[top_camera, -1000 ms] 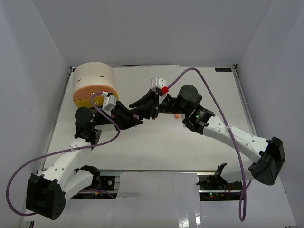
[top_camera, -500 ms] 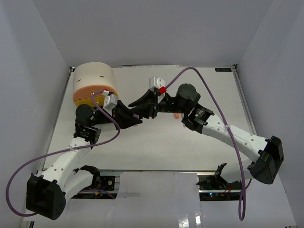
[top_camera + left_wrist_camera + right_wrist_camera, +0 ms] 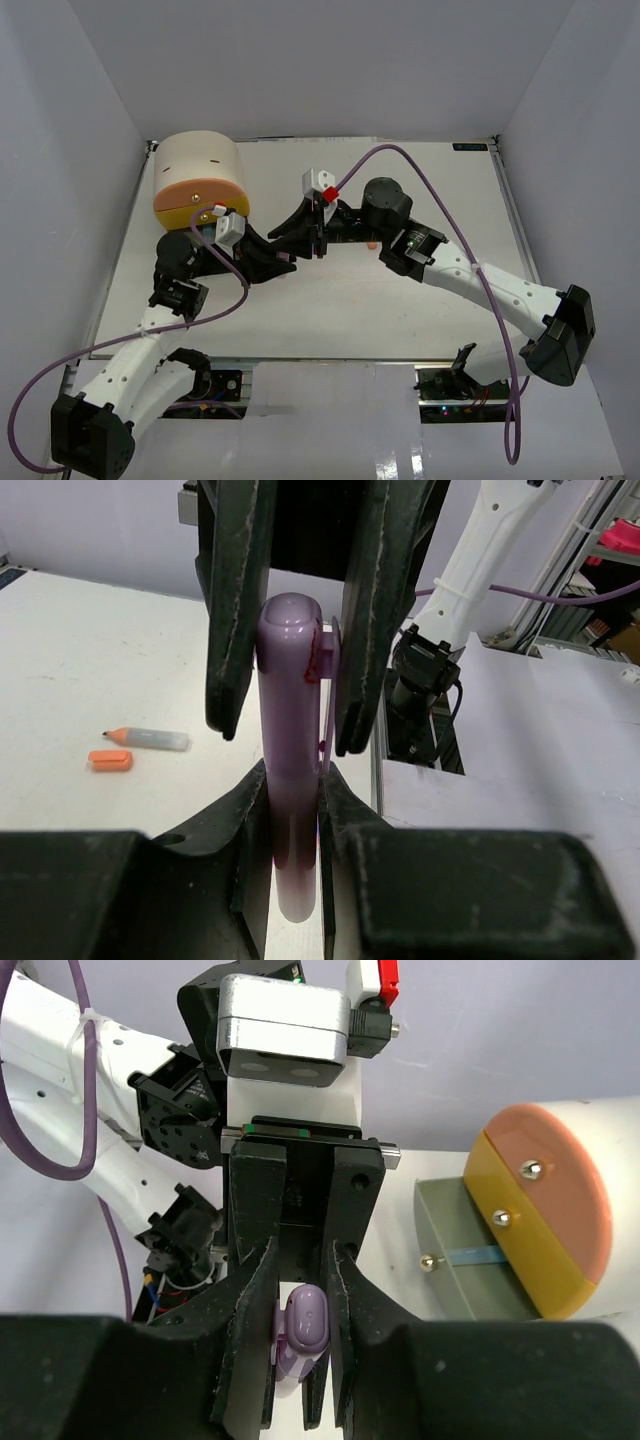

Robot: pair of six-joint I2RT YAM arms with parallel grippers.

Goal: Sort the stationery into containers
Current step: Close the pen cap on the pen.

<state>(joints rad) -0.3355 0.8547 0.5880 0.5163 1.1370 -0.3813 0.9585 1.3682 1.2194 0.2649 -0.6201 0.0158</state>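
A purple pen [image 3: 290, 680] is held in the air between both grippers, which meet tip to tip in the middle of the table. My left gripper [image 3: 292, 780] is shut on the pen's barrel. My right gripper [image 3: 302, 1255] is closed on its capped end [image 3: 308, 1325]. In the top view the left gripper [image 3: 278, 258] and right gripper [image 3: 300, 238] hide most of the pen. The beige cabinet [image 3: 195, 165] stands at the back left. Its grey-green bottom drawer [image 3: 470, 1270] is pulled open and holds a thin blue item [image 3: 480, 1254]. The yellow drawer [image 3: 520, 1225] and peach drawer [image 3: 550, 1160] are shut.
An orange-tipped marker [image 3: 150, 739] and a small orange block [image 3: 110, 761] lie on the white table beyond the pen. An orange bit [image 3: 372, 242] shows beside the right arm. Purple cables loop over both arms. Grey walls enclose the table.
Both grippers, still joined at the pen, have shifted a little nearer. The left arm has pulled back slightly and the right arm has reached slightly further left.
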